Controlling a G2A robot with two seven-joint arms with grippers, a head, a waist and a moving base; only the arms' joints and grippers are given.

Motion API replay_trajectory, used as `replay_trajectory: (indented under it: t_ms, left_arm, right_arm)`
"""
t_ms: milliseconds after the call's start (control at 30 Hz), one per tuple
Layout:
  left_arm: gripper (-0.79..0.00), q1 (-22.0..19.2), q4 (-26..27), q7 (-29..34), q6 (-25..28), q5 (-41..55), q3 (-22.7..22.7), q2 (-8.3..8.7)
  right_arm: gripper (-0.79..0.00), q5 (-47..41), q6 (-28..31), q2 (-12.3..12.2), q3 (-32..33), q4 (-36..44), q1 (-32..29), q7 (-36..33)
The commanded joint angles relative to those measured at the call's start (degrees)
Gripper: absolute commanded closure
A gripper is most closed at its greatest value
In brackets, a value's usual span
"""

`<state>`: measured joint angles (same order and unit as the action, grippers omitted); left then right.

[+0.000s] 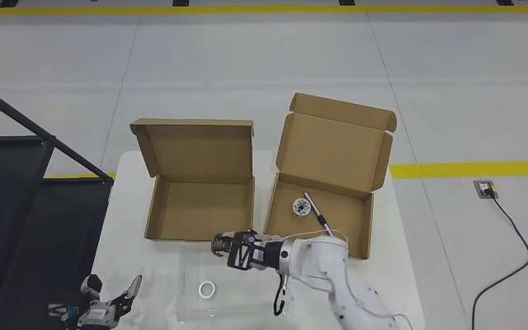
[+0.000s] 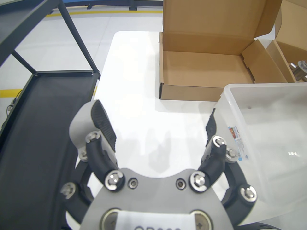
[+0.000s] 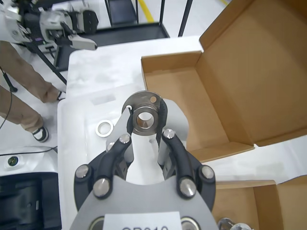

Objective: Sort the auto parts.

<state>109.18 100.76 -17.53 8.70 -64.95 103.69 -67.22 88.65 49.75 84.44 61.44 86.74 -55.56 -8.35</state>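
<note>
Grey floor with yellow lines surrounds a white table bearing two open cardboard boxes, a left box and a right box. A flanged metal bushing sits off the table just near of the left box's near wall, by the far edge of a clear bin. Its bore runs roughly left to right, flange end pointing left. The right gripper clamps it by the collar, one finger on each side. The left gripper hangs over the table's near left corner, fingers spread wide with nothing between them. A white ring lies in the bin. A black rack stands left of the table.
</note>
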Motion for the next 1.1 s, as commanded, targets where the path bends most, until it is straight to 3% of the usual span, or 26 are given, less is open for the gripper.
replay_trajectory:
  t_ms: [0, 100, 233, 367, 567, 733, 833, 933, 1067]
  left_arm:
    - [-0.785, 0.0, 0.0, 0.0, 0.0, 0.0, 0.0, 0.0]
    - [-0.785, 0.0, 0.0, 0.0, 0.0, 0.0, 0.0, 0.0]
    - [-0.785, 0.0, 0.0, 0.0, 0.0, 0.0, 0.0, 0.0]
    - [-0.785, 0.0, 0.0, 0.0, 0.0, 0.0, 0.0, 0.0]
    - [-0.785, 0.0, 0.0, 0.0, 0.0, 0.0, 0.0, 0.0]
    - [-0.785, 0.0, 0.0, 0.0, 0.0, 0.0, 0.0, 0.0]
    - [-0.785, 0.0, 0.0, 0.0, 0.0, 0.0, 0.0, 0.0]
    - [-0.785, 0.0, 0.0, 0.0, 0.0, 0.0, 0.0, 0.0]
    - [-0.785, 0.0, 0.0, 0.0, 0.0, 0.0, 0.0, 0.0]
  right_arm:
    - [0.0, 1.3, 4.0, -0.9, 2.8, -1.1, -0.1, 8.1]
    - [0.0, 2.7, 8.3, -2.0, 5.3, -3.9, 0.9, 18.1]
    - [0.0, 6.0, 8.3, -3.8, 4.7, -7.6, 3.1, 33.3]
    - [0.0, 13.9, 8.3, -6.2, 2.8, -11.3, 5.7, 52.9]
    - [0.0, 16.9, -0.5, -9.3, -3.9, -12.5, 8.8, 63.4]
    - [0.0, 15.9, -3.1, -12.0, -10.4, -15.0, 13.6, 66.0]
    - [0.0, 15.1, -0.3, -12.5, -12.1, -16.4, 16.4, 63.2]
    - [0.0, 12.5, 3.1, -11.8, -13.2, -17.4, 19.1, 55.9]
    - [0.0, 3.7, 3.5, -9.4, -15.7, -17.8, 22.4, 40.0]
